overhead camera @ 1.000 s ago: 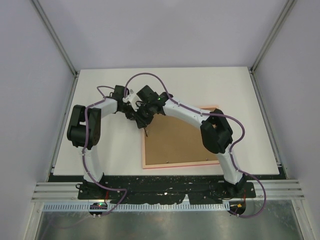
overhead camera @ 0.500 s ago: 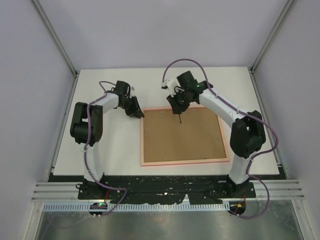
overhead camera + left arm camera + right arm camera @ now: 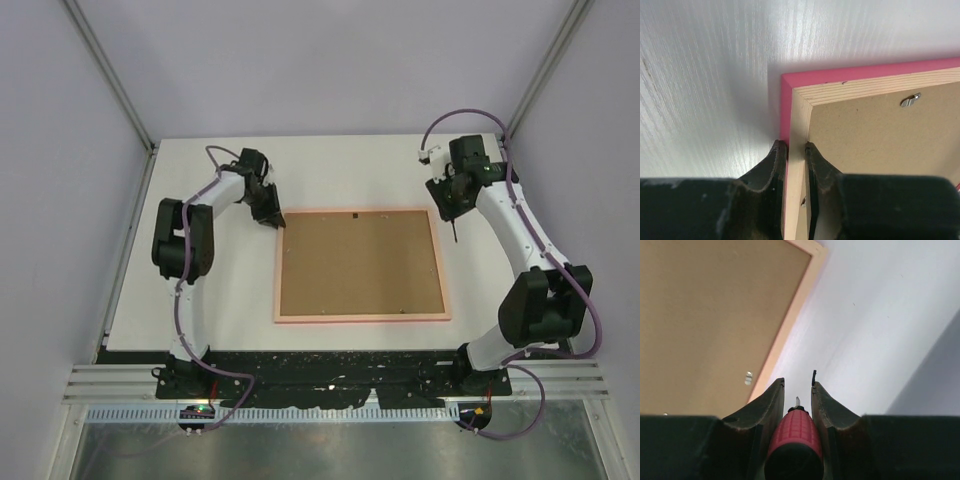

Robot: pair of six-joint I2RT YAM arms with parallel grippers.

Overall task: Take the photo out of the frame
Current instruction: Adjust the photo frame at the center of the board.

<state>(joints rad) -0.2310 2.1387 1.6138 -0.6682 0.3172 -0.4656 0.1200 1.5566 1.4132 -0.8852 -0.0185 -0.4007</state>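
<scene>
The pink frame lies face down in the middle of the table with its brown back up. The photo is hidden underneath. My left gripper is shut on the frame's left bar at its far left corner; in the left wrist view the fingers clamp the pink and bare-wood edge. My right gripper is just off the frame's far right corner, above the table. It is shut on a red-handled screwdriver, whose tip points down beside the frame's right edge.
Small metal turn clips hold the back in place: one near the far left corner, one by the right edge. Grey walls close in the white table on three sides.
My right arm swung with the screwdriver from the frame's far left corner across to beyond its far right corner. The frame turned square and shifted left. My left gripper is now at its corner.
</scene>
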